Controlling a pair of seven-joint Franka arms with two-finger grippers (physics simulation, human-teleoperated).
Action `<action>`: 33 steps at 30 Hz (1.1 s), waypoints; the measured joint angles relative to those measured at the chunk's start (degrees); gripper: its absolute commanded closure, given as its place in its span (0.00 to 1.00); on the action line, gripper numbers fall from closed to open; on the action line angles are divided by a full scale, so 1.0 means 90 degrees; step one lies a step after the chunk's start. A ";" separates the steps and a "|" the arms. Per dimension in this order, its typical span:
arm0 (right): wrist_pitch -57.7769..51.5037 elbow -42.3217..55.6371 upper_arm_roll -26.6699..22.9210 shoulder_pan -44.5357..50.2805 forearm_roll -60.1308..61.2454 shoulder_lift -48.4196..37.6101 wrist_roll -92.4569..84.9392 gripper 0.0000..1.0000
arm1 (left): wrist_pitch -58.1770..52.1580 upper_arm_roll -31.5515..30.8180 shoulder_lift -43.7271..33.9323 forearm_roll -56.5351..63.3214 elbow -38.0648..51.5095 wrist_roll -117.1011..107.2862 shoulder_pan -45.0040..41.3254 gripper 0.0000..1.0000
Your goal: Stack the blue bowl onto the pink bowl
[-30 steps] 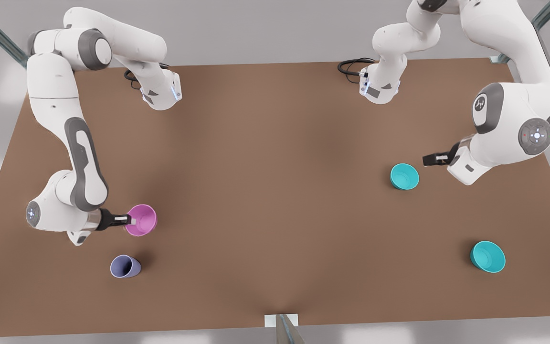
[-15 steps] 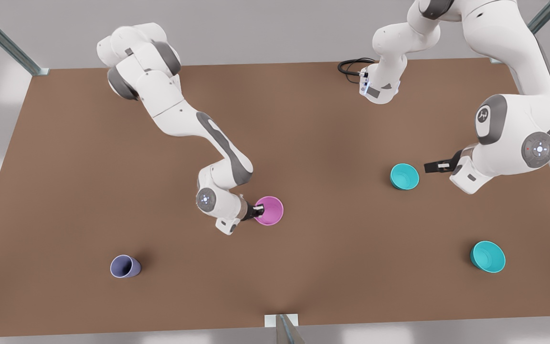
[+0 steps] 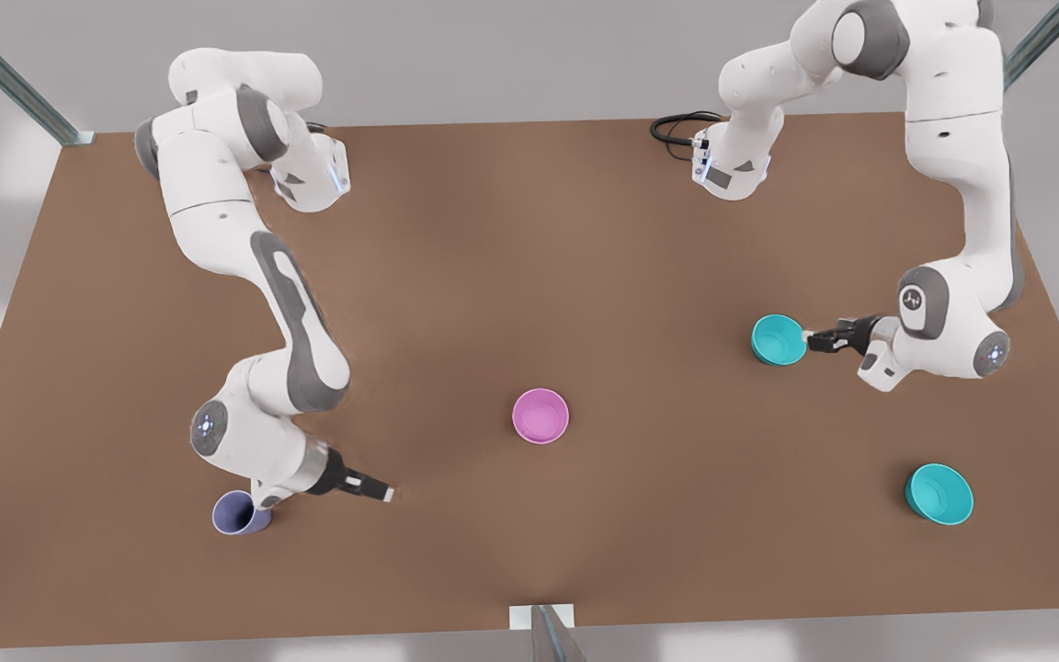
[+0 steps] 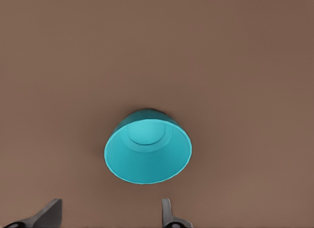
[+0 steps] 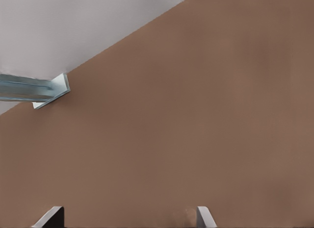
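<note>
Blue bowl point(image 3: 778, 339): was seen upright on the brown table point(image 3: 529, 230), well to the front view's right of the pink bowl and a little farther back; in the left wrist view it point(image 4: 147, 153) was shown mouth up, just ahead of the fingertips.
Pink bowl point(image 3: 540, 416): was set upright near the table's middle, free of both arms; it serves as the landmark below.
Left gripper point(image 3: 813, 342): was placed far to the front view's right of the pink bowl, at the blue bowl's rim on the side away from the pink bowl; its fingers point(image 4: 49, 214) were spread, with nothing between them.
Right gripper point(image 3: 381, 494): was held to the front view's left of the pink bowl and nearer the camera, well apart from it; its fingertips point(image 5: 51, 216) were spread over bare table, and this arm is judged to be drawing back after setting down the pink bowl.
Second teal bowl point(image 3: 939, 494): was left untouched, farther to the front view's right of the pink bowl than the blue bowl, and nearer the camera.
Lavender cup point(image 3: 237, 513): was found far to the front view's left of the pink bowl, beside the right arm's wrist.
Step in hand: the approach to the blue bowl, judged not yet a grasp.
Next move: the rim wall would need to be taken between the fingers, pinched, lifted and carried over the pink bowl.
</note>
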 measured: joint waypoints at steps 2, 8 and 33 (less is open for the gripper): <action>-0.0700 -0.0155 -0.0067 -0.0659 -0.1074 -0.0780 -0.0387 0.00 | 0.0657 0.0163 0.0165 -0.0377 -0.0246 0.0249 -0.0132 0.00; -0.2658 -0.0885 -0.0054 -0.1112 -0.2104 -0.3164 -0.1254 0.00 | 0.1747 0.0255 0.0106 -0.0815 -0.0955 0.1041 -0.0153 0.00; -0.3786 -0.1248 -0.0047 -0.1105 -0.2087 -0.3325 -0.2458 0.00 | 0.1981 0.0363 -0.0469 -0.0828 -0.0317 0.2517 -0.1117 0.79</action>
